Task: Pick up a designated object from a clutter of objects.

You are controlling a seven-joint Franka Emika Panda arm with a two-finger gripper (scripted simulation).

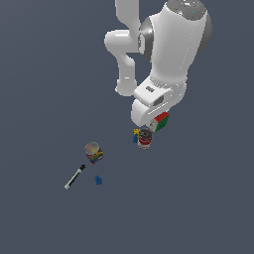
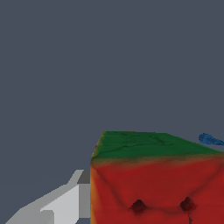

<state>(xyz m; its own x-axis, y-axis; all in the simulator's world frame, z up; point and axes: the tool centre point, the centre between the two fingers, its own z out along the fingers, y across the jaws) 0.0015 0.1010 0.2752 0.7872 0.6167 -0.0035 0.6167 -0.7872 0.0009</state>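
The designated cube (image 1: 161, 120), with red, green and white faces, sits right under my hand in the exterior view. In the wrist view the cube (image 2: 153, 179) fills the lower part, with a red face toward the camera and a green face behind it. My gripper (image 1: 155, 122) is down over it. One light grey finger (image 2: 65, 201) lies flush against the cube's side with no gap; the other finger is hidden. The rest of the clutter lies nearby: a red-labelled can (image 1: 145, 138), a rainbow-labelled can (image 1: 93, 153), a black-and-white marker (image 1: 74, 176) and a tiny blue piece (image 1: 98, 179).
A small blue and yellow item (image 1: 136, 134) lies beside the red-labelled can, close to the cube; a blue shape (image 2: 212, 140) shows past the cube in the wrist view. The rainbow-labelled can, marker and blue piece lie further to the exterior view's left on the dark grey floor.
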